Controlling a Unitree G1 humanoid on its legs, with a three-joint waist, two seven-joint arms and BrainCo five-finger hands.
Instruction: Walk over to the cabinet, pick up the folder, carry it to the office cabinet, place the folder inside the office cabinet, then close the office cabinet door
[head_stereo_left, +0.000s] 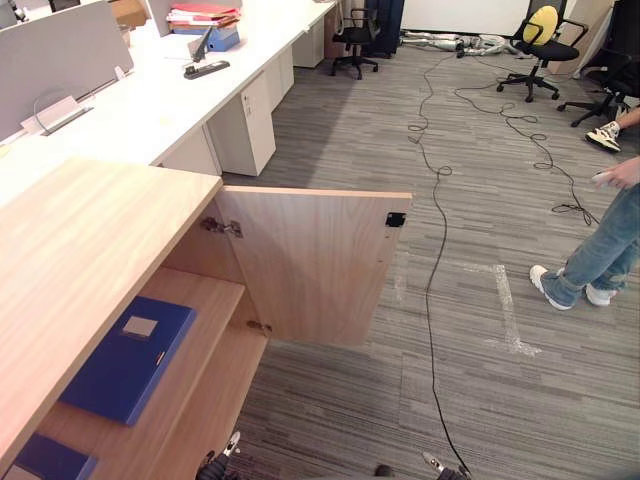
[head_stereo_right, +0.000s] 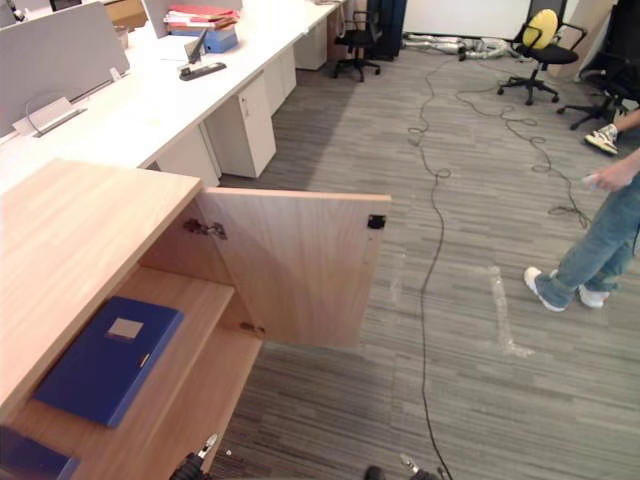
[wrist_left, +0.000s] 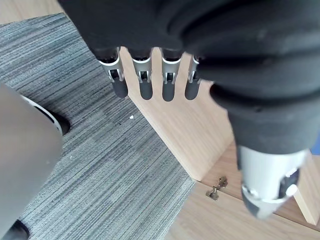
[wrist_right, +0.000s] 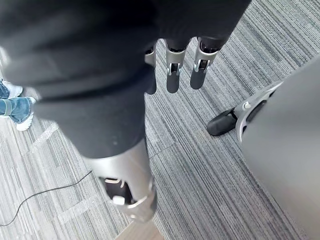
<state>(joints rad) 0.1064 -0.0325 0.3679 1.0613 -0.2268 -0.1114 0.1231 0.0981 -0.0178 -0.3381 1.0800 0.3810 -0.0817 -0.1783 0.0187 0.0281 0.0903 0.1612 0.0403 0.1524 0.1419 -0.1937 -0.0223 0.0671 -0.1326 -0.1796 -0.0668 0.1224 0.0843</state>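
Note:
A blue folder (head_stereo_left: 128, 358) lies flat on the upper shelf inside the wooden office cabinet (head_stereo_left: 80, 260), with nothing touching it. The cabinet door (head_stereo_left: 315, 265) stands swung wide open over the carpet. A second blue item (head_stereo_left: 50, 460) peeks out on the same shelf, at the lower left. My left hand (wrist_left: 142, 80) hangs down beside the open door (wrist_left: 185, 130), fingers straight and holding nothing. Over bare carpet, my right hand (wrist_right: 172, 75) hangs with straight fingers and nothing in it.
A person in jeans (head_stereo_left: 600, 250) stands on the carpet at the right. White desks (head_stereo_left: 200, 90) with a stack of folders (head_stereo_left: 203, 22) run along the far left. Office chairs (head_stereo_left: 540, 45) stand at the back. White tape marks (head_stereo_left: 508, 310) cross the floor.

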